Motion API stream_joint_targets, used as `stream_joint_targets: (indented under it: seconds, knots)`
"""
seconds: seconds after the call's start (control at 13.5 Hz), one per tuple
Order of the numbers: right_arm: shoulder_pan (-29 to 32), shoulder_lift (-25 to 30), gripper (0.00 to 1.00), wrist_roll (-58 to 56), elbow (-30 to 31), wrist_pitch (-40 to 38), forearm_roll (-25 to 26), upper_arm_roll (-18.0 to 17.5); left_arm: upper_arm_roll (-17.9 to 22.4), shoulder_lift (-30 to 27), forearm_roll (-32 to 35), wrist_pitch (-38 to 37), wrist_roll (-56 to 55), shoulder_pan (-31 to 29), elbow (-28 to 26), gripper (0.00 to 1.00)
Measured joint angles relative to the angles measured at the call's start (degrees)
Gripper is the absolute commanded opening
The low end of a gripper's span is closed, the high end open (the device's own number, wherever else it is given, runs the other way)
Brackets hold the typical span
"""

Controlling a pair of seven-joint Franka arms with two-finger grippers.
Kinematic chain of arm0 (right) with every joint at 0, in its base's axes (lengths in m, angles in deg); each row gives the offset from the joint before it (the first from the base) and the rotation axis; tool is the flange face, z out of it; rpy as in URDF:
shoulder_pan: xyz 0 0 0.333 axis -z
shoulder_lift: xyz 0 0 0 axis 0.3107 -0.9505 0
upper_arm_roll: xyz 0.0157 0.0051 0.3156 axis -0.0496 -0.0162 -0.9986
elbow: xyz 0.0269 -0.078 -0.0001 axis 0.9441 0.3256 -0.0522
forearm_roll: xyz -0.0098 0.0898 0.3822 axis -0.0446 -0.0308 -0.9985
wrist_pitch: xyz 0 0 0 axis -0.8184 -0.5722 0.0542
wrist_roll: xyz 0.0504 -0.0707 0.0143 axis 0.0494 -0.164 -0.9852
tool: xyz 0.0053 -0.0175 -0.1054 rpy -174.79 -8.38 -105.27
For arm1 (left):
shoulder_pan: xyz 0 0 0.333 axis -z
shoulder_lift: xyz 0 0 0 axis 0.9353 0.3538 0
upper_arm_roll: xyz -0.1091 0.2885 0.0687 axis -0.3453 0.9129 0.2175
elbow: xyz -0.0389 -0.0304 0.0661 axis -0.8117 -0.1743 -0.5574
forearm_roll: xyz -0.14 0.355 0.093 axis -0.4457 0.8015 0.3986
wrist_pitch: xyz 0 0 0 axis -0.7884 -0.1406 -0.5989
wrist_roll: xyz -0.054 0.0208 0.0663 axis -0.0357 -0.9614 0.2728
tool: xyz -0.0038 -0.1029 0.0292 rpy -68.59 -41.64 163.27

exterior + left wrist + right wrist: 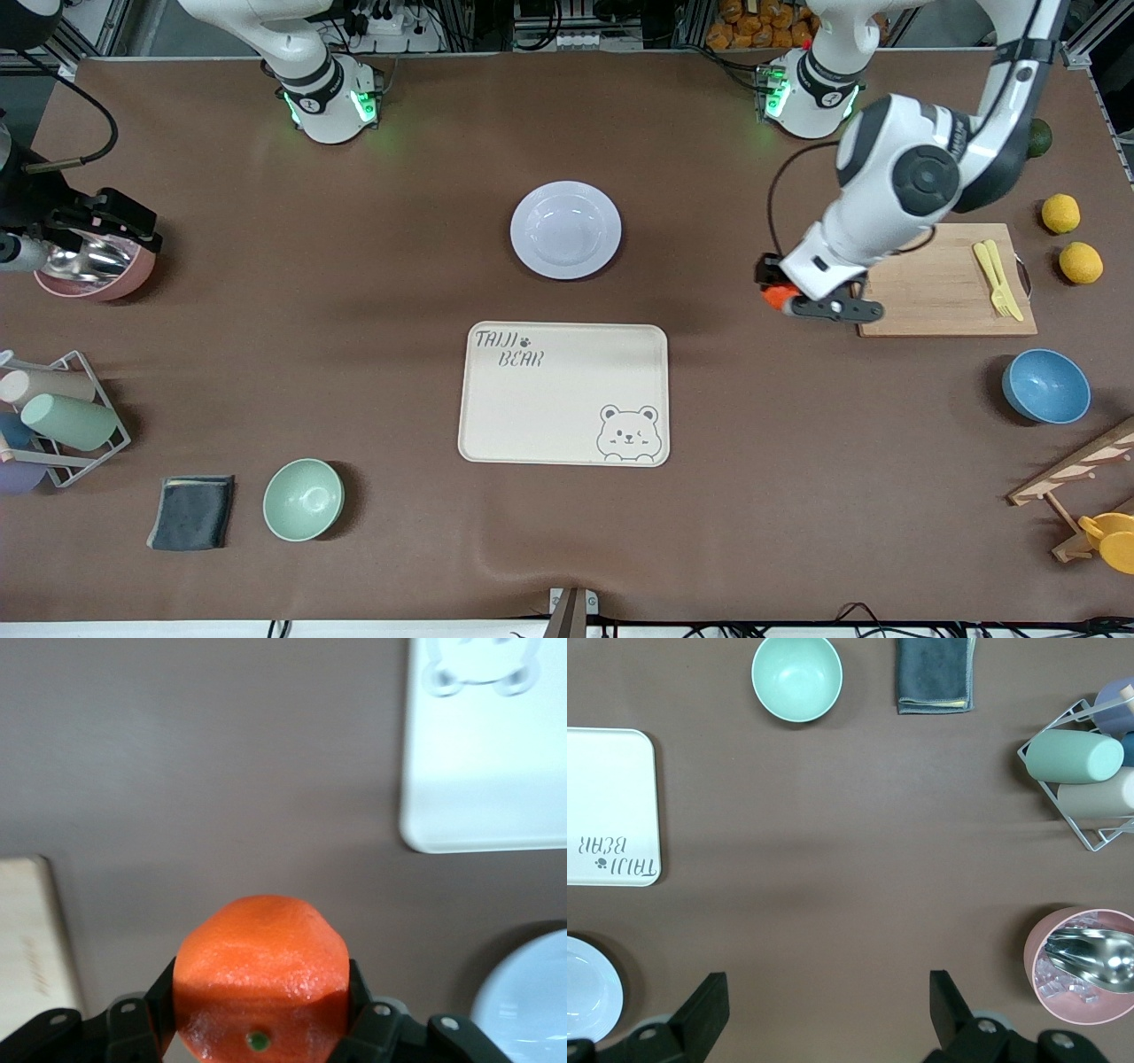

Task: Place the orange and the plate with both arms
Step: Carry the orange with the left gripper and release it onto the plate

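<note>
The orange (pixel 777 298) is small, round and red-orange. My left gripper (pixel 784 302) is shut on it and holds it above the bare table beside the cutting board's edge. In the left wrist view the orange (pixel 261 966) sits between the black fingers (pixel 161 997). The pale plate (pixel 565 230) lies at the table's middle, farther from the front camera than the cream bear tray (pixel 496 399). The plate also shows in the right wrist view (pixel 585 988). My right gripper (pixel 828 1019) is wide open and empty, high over the table between the plate and a pink bowl (pixel 97 270).
A cutting board (pixel 930 283) with yellow cutlery, two lemons (pixel 1060 213), a dark green fruit (pixel 1039 137) and a blue bowl (pixel 1045 386) are at the left arm's end. A mint bowl (pixel 303 499), grey cloth (pixel 191 512) and cup rack (pixel 62 416) are at the right arm's end.
</note>
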Motion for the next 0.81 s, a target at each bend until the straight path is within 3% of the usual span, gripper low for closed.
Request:
stream_joint_targets:
  seconds: [0.22,0.44,0.81]
  knots:
    - [-0.1,-0.4,1.0,0.0,0.1,0.0,0.0,-0.1,-5.1,2.6,-2.8,-0.3,-18.8,6.8,5.5,0.0]
    - [-0.5,-0.9,1.0,0.0,0.3,-0.2,0.0,-0.3,-5.7,8.1,-2.1,-1.3,-31.6,16.0,10.5,0.0]
    - [-0.5,-1.1,1.0,0.0,1.3,-0.2,-0.2,-0.3,-5.4,20.6,6.2,-0.4,-46.6,25.9,11.1,0.0]
